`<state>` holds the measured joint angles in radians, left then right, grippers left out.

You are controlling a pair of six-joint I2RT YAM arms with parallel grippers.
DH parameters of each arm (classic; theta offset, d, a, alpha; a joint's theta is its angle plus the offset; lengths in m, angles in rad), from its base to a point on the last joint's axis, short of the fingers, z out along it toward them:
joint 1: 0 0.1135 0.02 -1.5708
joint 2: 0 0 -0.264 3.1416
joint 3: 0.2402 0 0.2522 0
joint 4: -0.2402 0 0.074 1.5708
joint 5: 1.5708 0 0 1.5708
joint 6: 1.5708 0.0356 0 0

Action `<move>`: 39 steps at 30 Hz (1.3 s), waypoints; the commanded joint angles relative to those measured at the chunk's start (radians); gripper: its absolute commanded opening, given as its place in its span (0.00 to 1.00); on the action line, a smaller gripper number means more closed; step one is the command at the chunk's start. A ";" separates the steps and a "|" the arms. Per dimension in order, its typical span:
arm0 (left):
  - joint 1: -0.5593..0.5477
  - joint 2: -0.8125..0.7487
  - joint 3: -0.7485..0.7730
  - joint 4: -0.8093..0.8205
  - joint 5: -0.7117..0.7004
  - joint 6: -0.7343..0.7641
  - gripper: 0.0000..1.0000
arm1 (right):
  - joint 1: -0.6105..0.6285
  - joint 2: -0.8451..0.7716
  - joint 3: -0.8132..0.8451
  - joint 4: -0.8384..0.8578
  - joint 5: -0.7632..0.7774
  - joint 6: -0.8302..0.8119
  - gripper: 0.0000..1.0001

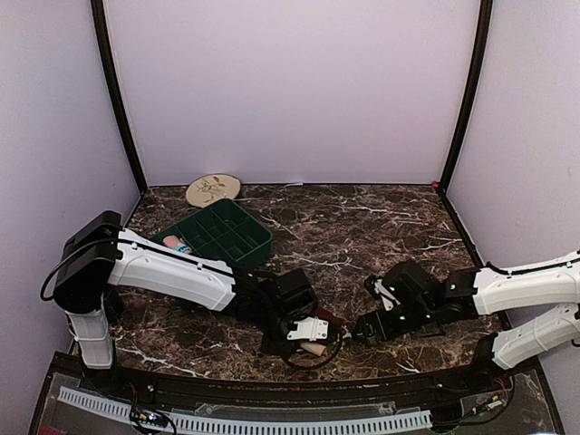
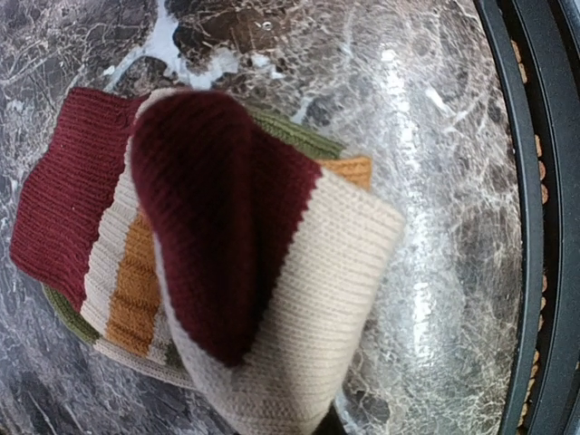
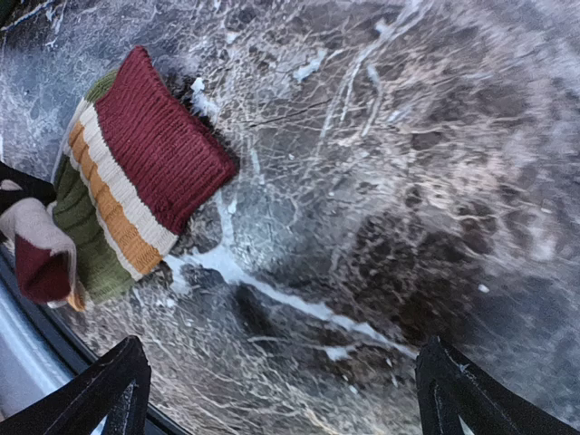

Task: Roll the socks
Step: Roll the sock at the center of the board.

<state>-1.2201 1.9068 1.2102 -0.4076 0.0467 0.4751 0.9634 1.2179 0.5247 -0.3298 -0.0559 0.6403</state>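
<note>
Folding the striped sock (image 2: 227, 272): left gripper (image 1: 313, 342) clenches its end; right gripper (image 3: 281, 349), jaws released, should probably pin the fold next.

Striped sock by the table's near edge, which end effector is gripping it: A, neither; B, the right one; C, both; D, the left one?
D: the left end effector pinches a lifted fold of the striped sock, while the right end effector stands open, apart from it.

Striped sock (image 3: 149, 159) (maroon, cream, orange, green); marbled table (image 3: 390, 181).
</note>
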 commanded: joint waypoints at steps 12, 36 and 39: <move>0.068 0.112 0.137 -0.229 0.201 -0.040 0.00 | 0.309 -0.001 0.218 -0.159 0.674 -0.068 1.00; 0.131 0.164 0.187 -0.252 0.297 -0.042 0.00 | 0.700 0.144 0.381 -0.518 0.899 0.312 0.69; 0.131 0.174 0.195 -0.254 0.310 -0.040 0.00 | 0.775 0.196 0.382 -0.507 0.883 0.341 0.68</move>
<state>-1.0927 2.0384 1.3975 -0.6071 0.3523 0.4297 1.6524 1.3552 0.9001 -0.7963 0.8669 0.9054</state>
